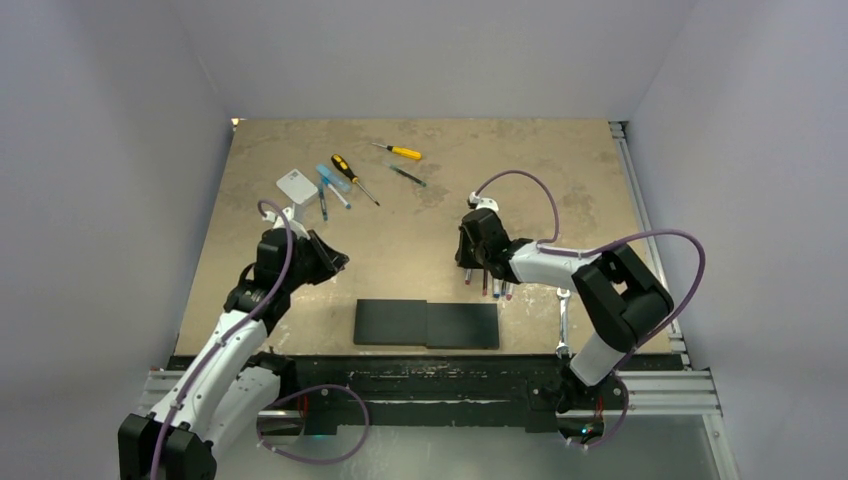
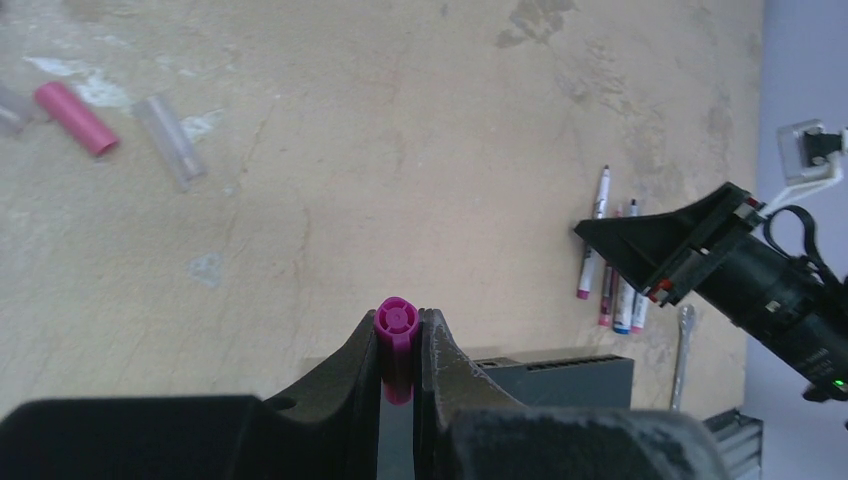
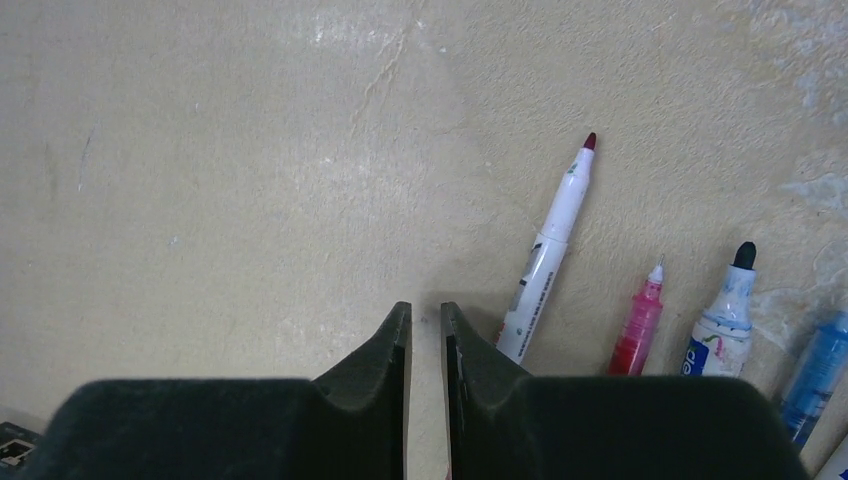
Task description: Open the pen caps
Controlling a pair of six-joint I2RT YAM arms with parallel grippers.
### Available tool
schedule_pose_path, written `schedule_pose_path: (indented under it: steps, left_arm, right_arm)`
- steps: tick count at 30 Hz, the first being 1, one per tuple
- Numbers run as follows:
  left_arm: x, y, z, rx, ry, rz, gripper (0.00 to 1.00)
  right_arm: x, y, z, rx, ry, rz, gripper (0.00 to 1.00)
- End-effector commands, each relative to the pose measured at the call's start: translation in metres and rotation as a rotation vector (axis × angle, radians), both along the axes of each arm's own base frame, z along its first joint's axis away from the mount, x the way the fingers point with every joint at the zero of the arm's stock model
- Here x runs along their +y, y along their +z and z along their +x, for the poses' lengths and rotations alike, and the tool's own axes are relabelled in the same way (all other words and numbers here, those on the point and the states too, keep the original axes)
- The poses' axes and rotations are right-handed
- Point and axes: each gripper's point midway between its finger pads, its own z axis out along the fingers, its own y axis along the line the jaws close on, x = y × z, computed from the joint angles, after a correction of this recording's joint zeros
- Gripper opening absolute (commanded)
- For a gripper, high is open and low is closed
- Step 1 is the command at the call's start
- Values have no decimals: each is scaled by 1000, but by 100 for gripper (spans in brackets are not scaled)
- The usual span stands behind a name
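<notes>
Magenta pen cap (image 2: pixel 397 335) is sitting clamped in the left gripper (image 2: pixel 400 322). Right gripper (image 3: pixel 425 315), barely parted and empty, is hovering by uncapped pens (image 3: pixel 550 250) near the table's (image 1: pixel 420 240) near edge.

We find the table (image 1: pixel 420 235) bare between the left gripper (image 1: pixel 338 263) and the right gripper (image 1: pixel 484 268): free passage there. Just beside the right gripper, a row of uncapped pens (image 3: pixel 552 250) lies on the surface and blocks a sideways pass. Two black slabs (image 1: pixel 427 324) sit at the near edge. Screwdrivers (image 1: pixel 343 166), a white box (image 1: pixel 295 185) and more pens (image 1: pixel 327 196) crowd the far left.
</notes>
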Motion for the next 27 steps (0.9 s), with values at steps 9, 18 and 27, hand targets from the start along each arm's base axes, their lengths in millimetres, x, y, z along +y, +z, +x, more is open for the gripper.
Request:
schedule_pose_path:
  steps: [9, 18, 27]
  left_arm:
    - [33, -14, 12, 78, 164, 133, 0]
    - [50, -2, 28, 66, 229, 217, 0]
    - [64, -9, 39, 93, 285, 285, 0]
  right_arm:
    - [-18, -6, -13, 2, -20, -46, 18]
    - [-32, -3, -28, 3, -34, -54, 19]
    - [-20, 28, -21, -62, 25, -7, 26]
